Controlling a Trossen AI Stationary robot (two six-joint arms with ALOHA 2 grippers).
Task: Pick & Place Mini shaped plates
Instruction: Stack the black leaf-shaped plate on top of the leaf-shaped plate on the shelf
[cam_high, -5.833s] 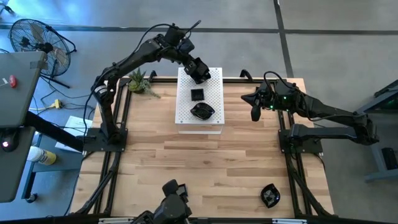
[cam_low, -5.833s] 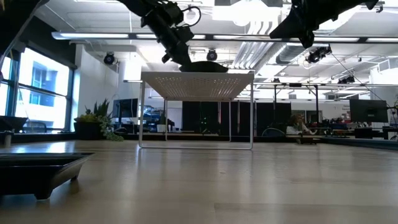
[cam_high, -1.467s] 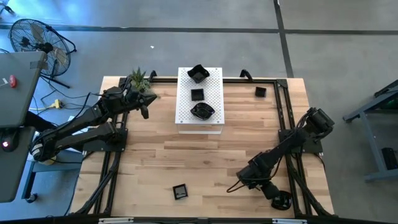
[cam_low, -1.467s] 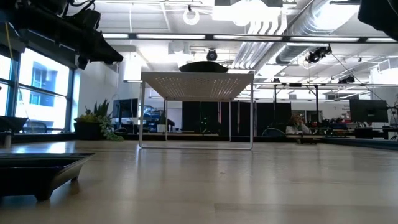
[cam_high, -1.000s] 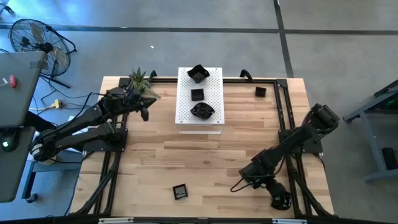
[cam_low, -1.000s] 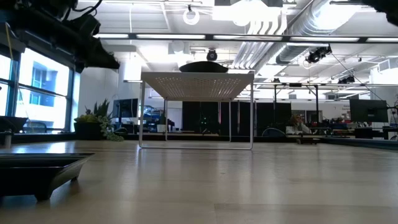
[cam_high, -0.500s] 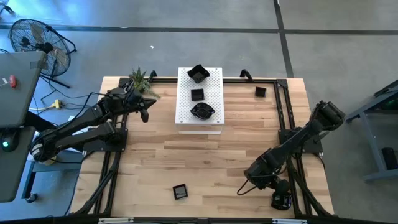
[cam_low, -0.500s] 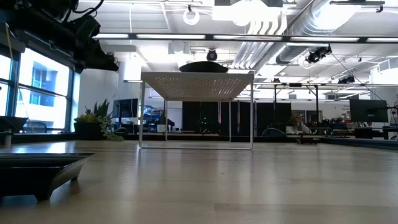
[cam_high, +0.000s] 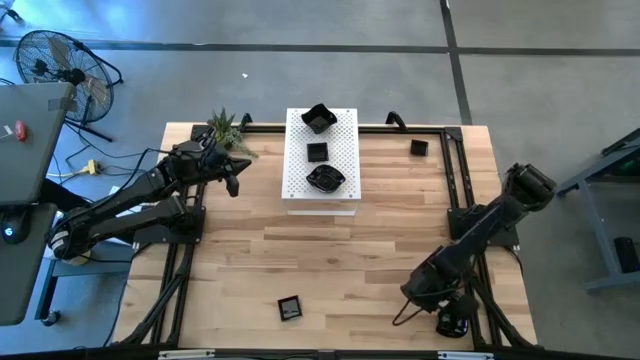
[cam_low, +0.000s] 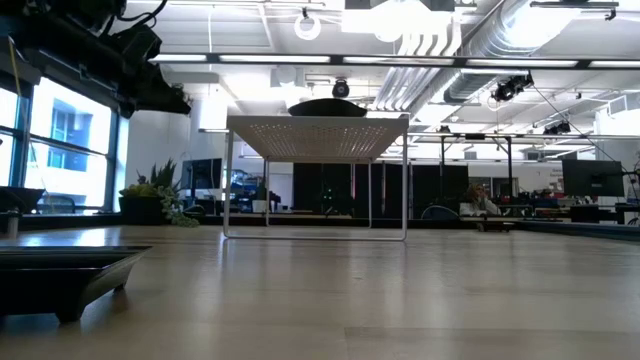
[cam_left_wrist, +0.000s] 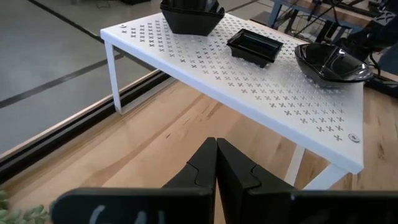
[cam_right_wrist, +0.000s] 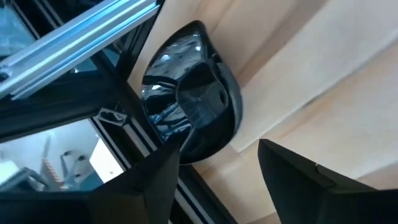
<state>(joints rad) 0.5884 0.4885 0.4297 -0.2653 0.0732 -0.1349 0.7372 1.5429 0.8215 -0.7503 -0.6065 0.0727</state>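
Since a moment ago the right arm has swung further toward the table's near right corner, and its right gripper (cam_right_wrist: 217, 168) now hangs with fingers spread wide just over a glossy black dish (cam_right_wrist: 189, 93) lying at the table edge against the metal frame rail (cam_right_wrist: 74, 31). The left arm waits by the far left of the wooden table (cam_high: 330, 260), its left gripper (cam_left_wrist: 216, 163) pinched shut on nothing, facing the white perforated board (cam_high: 320, 165), which carries three more black dishes (cam_high: 325, 178). Two small square dishes (cam_high: 289, 307) sit loose on the wood. The corner dish looks hard, light, slick and chip-prone; I'd judge its raised curved rim the safest place to pinch, gently, since the glaze could slip.
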